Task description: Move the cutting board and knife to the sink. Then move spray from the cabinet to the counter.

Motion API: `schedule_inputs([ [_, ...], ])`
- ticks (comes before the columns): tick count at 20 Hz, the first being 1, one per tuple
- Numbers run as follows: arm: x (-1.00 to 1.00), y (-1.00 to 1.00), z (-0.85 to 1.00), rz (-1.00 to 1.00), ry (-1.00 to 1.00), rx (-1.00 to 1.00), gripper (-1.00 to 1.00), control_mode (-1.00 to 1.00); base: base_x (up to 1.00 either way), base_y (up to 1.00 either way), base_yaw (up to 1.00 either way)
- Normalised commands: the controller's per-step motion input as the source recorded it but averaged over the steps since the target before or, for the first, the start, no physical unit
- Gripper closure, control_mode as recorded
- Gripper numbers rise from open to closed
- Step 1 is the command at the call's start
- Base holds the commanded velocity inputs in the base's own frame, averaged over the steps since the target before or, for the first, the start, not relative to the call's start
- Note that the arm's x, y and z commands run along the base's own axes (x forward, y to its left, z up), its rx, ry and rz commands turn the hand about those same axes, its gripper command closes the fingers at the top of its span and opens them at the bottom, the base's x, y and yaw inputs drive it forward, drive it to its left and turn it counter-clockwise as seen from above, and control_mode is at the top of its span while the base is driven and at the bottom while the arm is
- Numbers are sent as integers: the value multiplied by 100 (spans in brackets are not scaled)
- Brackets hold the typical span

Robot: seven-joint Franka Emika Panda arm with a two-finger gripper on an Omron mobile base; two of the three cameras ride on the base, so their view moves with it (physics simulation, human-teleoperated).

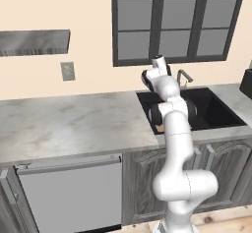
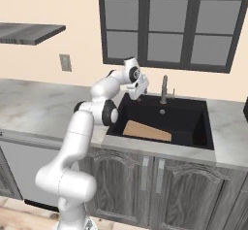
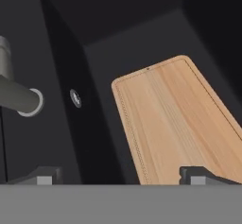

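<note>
We have the cutting board [image 3: 175,124] lying flat in the black sink [image 2: 193,127], directly below our gripper [image 3: 127,176], its long axis running from near our fingertips toward the basin's far wall. Our fingers [image 3: 198,175] stand well apart, holding nothing. The faucet [image 2: 164,89] is just beside us. The grey marble surface [image 1: 69,124] stretches left under the window [image 1: 177,20]; we judge the knife comes next.
</note>
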Motion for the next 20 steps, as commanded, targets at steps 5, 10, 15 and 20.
schedule_inputs([
  [5,0,0,1,0,2,0,-100,-100,0,0,0],
  [10,-64,30,13,-10,3,-1,-100,-100,0,0,0],
  [15,-100,8,50,-11,6,6,-100,-100,0,0,0],
  [20,-100,-30,-13,0,-7,23,-100,-100,0,0,0],
])
